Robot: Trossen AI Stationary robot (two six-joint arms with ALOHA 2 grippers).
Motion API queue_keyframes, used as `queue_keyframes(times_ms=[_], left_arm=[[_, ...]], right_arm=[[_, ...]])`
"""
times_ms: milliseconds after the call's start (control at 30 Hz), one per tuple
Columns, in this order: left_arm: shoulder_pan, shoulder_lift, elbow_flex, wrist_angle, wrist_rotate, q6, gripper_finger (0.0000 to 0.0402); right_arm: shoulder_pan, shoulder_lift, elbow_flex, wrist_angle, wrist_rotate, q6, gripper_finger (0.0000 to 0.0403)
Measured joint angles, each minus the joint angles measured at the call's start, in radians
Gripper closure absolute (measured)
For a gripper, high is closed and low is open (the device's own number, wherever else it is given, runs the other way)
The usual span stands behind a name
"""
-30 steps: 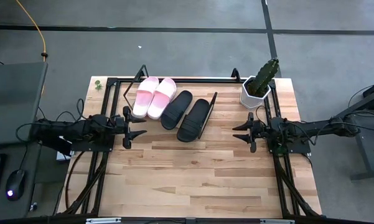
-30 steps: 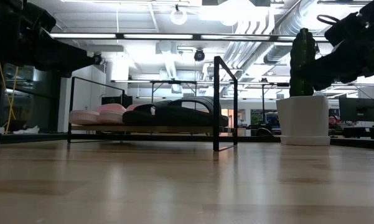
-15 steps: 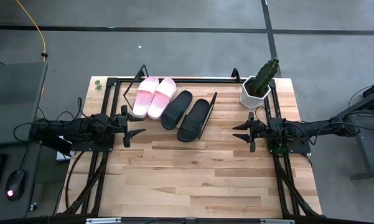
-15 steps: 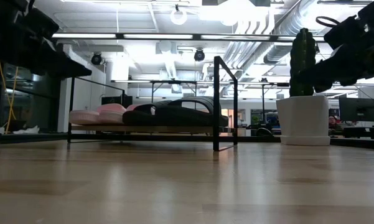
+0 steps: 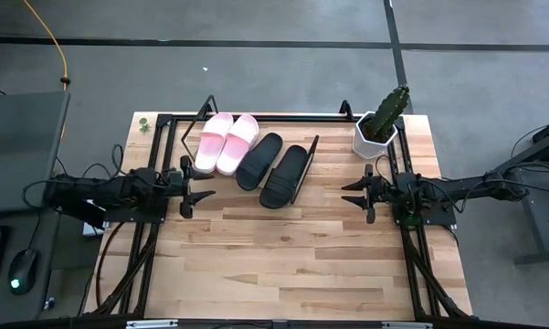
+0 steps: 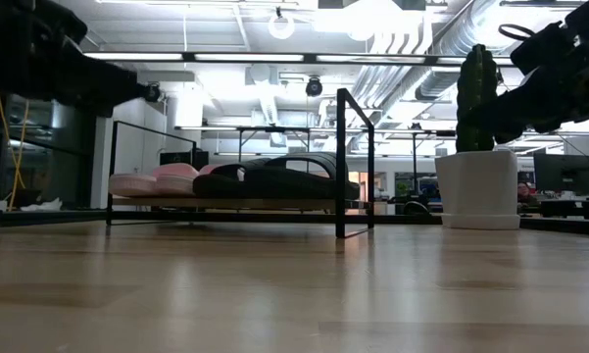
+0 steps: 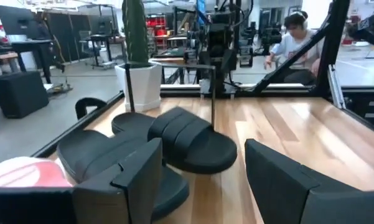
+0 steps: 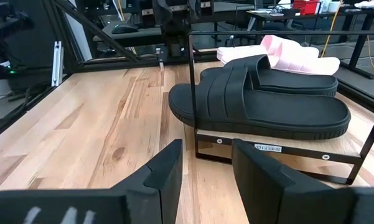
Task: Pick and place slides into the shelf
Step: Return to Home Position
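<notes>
The light wooden plank counter carries everything. At its middle left, the dark left pincer hangs above the counter with its 2 fingers half open, holding nothing. At the middle right, the dark right pincer also has its fingers apart and holds nothing. The 2 pincers point in toward each other. Farther back, the slanted wooden shelf in a thin black wire frame holds all 4 slides side by side: 2 pale pink slides on the left and 2 black slides on the right. The black ones reach nearer than the pink ones. At the far right corner stands a green cactus in a white pot.
</notes>
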Motion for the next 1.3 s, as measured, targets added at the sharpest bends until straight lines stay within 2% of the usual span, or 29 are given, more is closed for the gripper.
queue_keyframes(times_ms=[533, 700, 933, 1300], left_arm=[[0.0, -0.006, -0.017, 0.004, -0.02, 0.016, 0.0191], [0.0, -0.005, -0.017, 0.004, -0.031, 0.028, 0.0191], [0.0, -0.005, -0.017, 0.004, -0.031, 0.029, 0.0191], [0.0, -0.005, -0.017, 0.005, -0.032, 0.029, 0.0191]], right_arm=[[0.0, 0.0, 0.0, -0.047, 0.003, 0.0, 0.0272], [0.0, 0.0, 0.0, -0.075, 0.048, -0.008, 0.0272], [0.0, 0.0, 0.0, -0.039, -0.007, -0.029, 0.0272], [0.0, 0.0, -0.001, -0.029, -0.005, -0.037, 0.0272]])
